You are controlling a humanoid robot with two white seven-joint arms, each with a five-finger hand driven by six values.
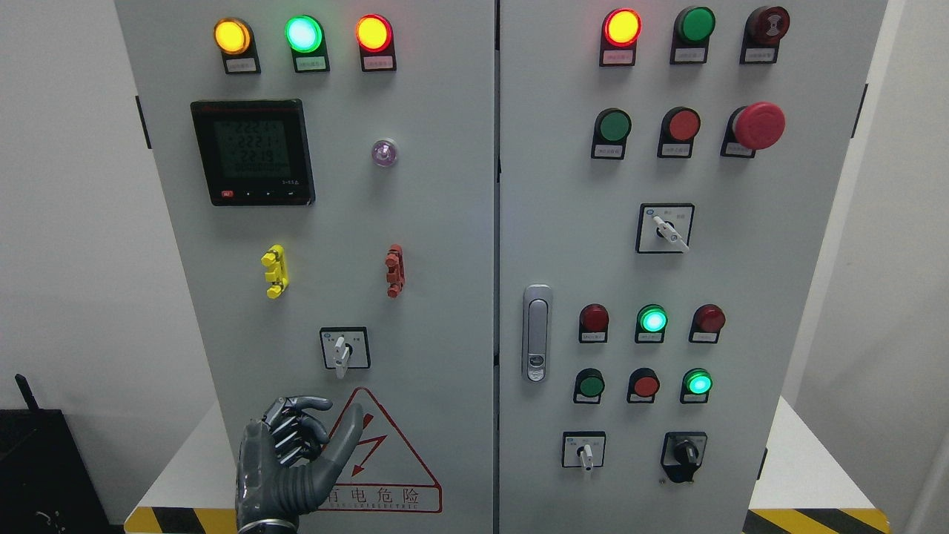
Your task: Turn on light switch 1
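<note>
left robot hand (293,460) comes up from the bottom edge at lower left, in front of the left cabinet door (326,222). fingers are curled in toward the palm, thumb stuck out to the right, holding nothing. it overlaps the left corner of the red warning triangle (389,463); can't tell if it touches the panel. right robot hand not in view.

just above it and slightly right: a small rotary selector switch (343,350) with a white handle pointing roughly straight down. nearest control to the hand, so my read is that's light switch 1; the labels are too small to confirm. hand and switch are apart, with bare panel between them.

further up the same door: yellow clip (274,271) left, red clip (395,271) right, digital meter (252,152) with lit display, a small clear lamp (384,152), then three lit indicators along the top. right door (778,297) has more lamps, pushbuttons, a red mushroom stop (758,124), three more selectors and a door latch (537,332) near the seam.

step: approach phase, no contact, switch not yet turned by the look of the handle.

next move needs: raise the hand up and slightly right, open thumb and forefinger around the handle, pinch, rotate to the on mark. handle is small and the fingers are bulky, so alignment matters, slip risk if the pinch is off-centre.
</note>
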